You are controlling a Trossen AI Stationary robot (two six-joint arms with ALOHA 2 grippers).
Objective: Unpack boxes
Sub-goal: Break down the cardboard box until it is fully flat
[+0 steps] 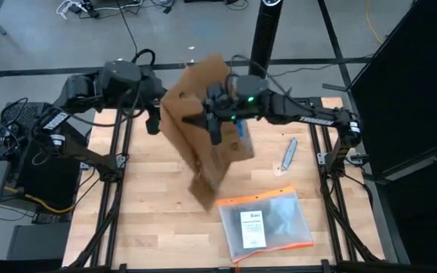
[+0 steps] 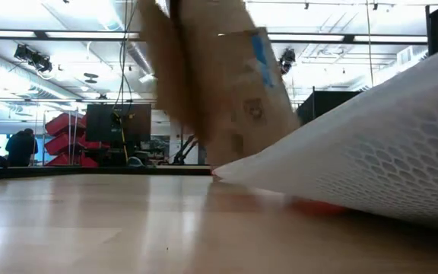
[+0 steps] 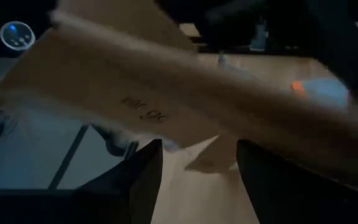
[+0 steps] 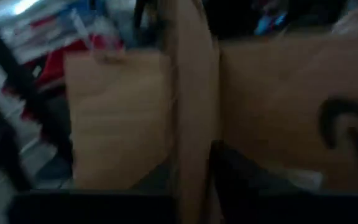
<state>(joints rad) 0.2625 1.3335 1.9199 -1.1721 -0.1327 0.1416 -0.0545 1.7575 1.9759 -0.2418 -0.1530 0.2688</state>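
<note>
Nearest the low camera lies a flat clear pouch (image 2: 371,144) with an orange edge, resting on the wooden worktop (image 1: 150,197) toward its front right. Behind it, the brown cardboard box (image 1: 203,129) is held tilted above the middle of the worktop, flaps hanging down. Right tool (image 1: 212,114) sits at the box's upper edge, with a cardboard panel between its fingers; whether it pinches cannot be told. Left tool (image 1: 154,121) is just beside the box's left side, fingers (image 3: 142,180) spread, holding nothing. A small light-coloured object (image 1: 289,154) lies right of the box.
</note>
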